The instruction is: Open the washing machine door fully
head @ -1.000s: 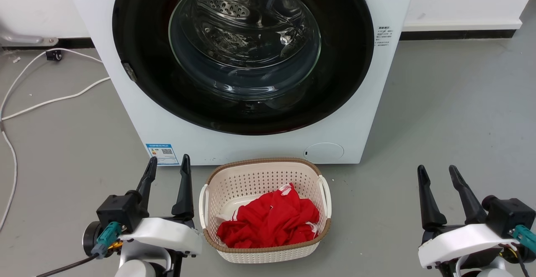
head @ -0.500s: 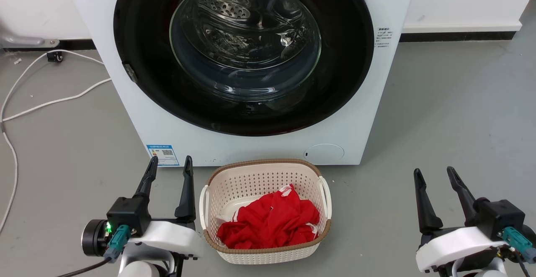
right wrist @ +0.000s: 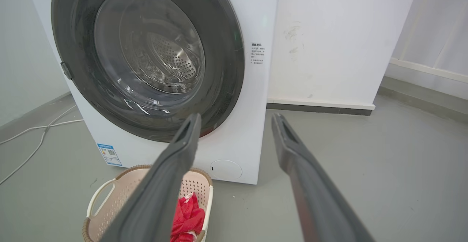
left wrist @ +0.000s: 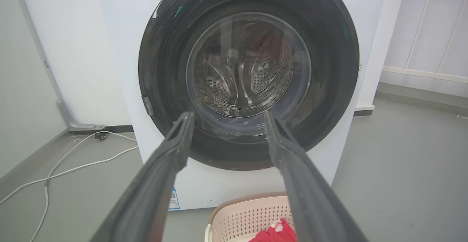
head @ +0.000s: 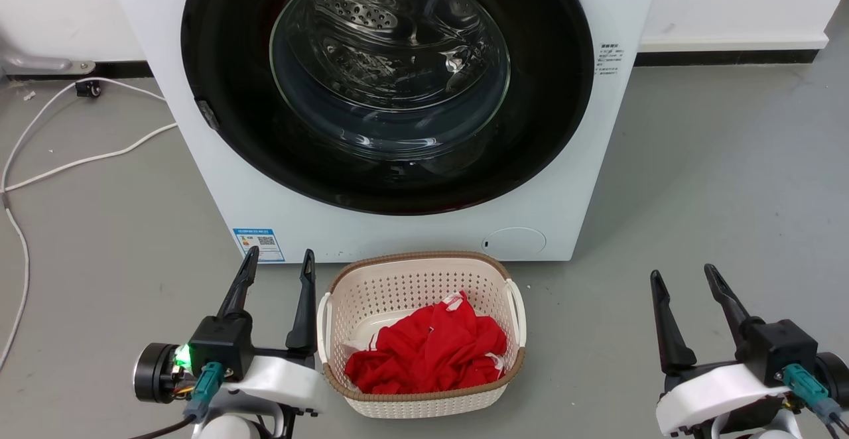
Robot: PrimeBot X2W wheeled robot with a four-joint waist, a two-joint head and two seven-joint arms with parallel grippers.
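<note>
The washing machine door (head: 225, 61) is a round glossy black disc with a clear glass bowl at its centre, lying flush against the white washing machine (head: 570, 180). A small latch tab (head: 207, 113) sits on its left rim. The door (left wrist: 161, 70) also faces the left wrist camera, and the door (right wrist: 226, 52) shows at an angle in the right wrist view. My left gripper (head: 279, 258) is open low at the left, beside the basket and short of the door. My right gripper (head: 683, 272) is open low at the right, over bare floor. Both hold nothing.
A cream perforated basket (head: 424, 268) with red cloth (head: 428, 349) stands on the grey floor just in front of the machine, between my arms. White cables (head: 86, 158) trail over the floor at the left. A white wall and baseboard (head: 729, 44) run behind.
My left gripper has shifted a little right and down, toward the basket, and a green light now shows on its wrist. My right gripper has shifted slightly left. The door has not moved.
</note>
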